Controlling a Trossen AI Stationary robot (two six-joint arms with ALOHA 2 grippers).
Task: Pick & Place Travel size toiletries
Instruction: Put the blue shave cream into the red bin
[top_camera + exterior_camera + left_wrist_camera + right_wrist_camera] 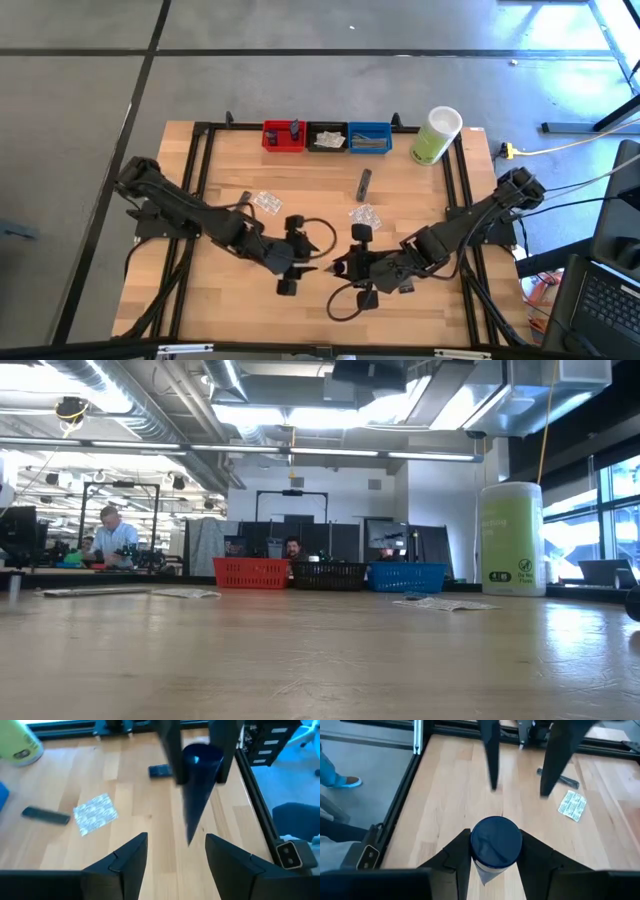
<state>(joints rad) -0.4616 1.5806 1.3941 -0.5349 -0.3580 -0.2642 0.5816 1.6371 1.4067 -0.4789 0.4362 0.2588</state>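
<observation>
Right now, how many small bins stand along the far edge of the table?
3, in a row beside the green container: red bin nearest the left arm's side, black bin in the middle, blue bin next to the container.

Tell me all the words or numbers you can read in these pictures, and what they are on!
Only "Do Not Flush" can be read clearly.
Tall pale-green container: "Do Not Flush" under a round crossed-out symbol; other print, too blurred to read in full.
Clear packet: tiny print, too small to read.
Navy tube in the right gripper: no print visible.
Red bin, black bin, blue bin: no labels show.
</observation>
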